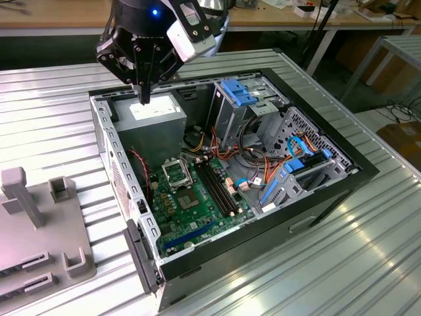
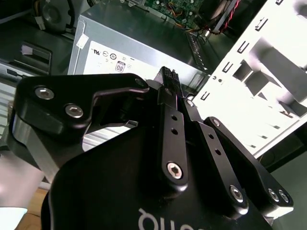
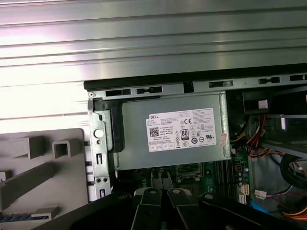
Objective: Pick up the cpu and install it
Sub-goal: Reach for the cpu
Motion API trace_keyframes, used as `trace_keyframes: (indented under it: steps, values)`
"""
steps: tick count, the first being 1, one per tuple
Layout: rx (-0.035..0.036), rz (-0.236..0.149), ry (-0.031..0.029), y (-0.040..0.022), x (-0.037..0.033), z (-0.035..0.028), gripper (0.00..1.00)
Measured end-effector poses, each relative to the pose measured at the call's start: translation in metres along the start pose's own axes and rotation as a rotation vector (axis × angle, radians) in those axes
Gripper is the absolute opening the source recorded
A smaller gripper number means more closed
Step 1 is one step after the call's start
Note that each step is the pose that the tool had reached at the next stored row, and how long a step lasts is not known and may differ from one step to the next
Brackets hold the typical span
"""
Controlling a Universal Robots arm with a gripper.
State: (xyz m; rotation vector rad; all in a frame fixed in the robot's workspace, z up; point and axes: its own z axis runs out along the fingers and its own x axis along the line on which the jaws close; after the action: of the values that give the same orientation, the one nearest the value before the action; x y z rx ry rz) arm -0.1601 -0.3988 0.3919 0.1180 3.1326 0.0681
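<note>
My gripper [image 1: 143, 99] hangs above the grey power supply [image 1: 150, 113] at the back corner of the open computer case, fingers pointing down. The fingertips [image 2: 168, 76] sit pressed together with nothing visible between them. The cpu is out of view. The green motherboard [image 1: 197, 204] lies on the case floor, with the metal-framed square socket [image 1: 176, 172] near its far end, well below the gripper and towards the exterior view's right. In the first wrist view an edge of the socket [image 3: 188, 168] peeks out past the power supply [image 3: 172, 132].
Long black memory slots [image 1: 217, 184] run beside the socket. Drive cages with blue clips [image 1: 240, 95] and bundled cables [image 1: 253, 158] fill the case's far side. A grey fixture [image 1: 39, 230] with upright posts stands on the ribbed metal table [image 1: 368, 250] at the exterior view's left.
</note>
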Motion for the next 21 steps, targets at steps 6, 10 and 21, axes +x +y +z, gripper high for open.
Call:
trace_keyframes:
  steps: [6, 10, 21]
  values:
    - [0.0001, 0.0, 0.0013, -0.0002, 0.0025, 0.0001, 0.11]
    - [0.0001, 0.0, 0.0022, -0.0003, 0.0044, 0.0002, 0.11]
    - [0.0003, 0.0, 0.0042, -0.0007, 0.0093, 0.0003, 0.11]
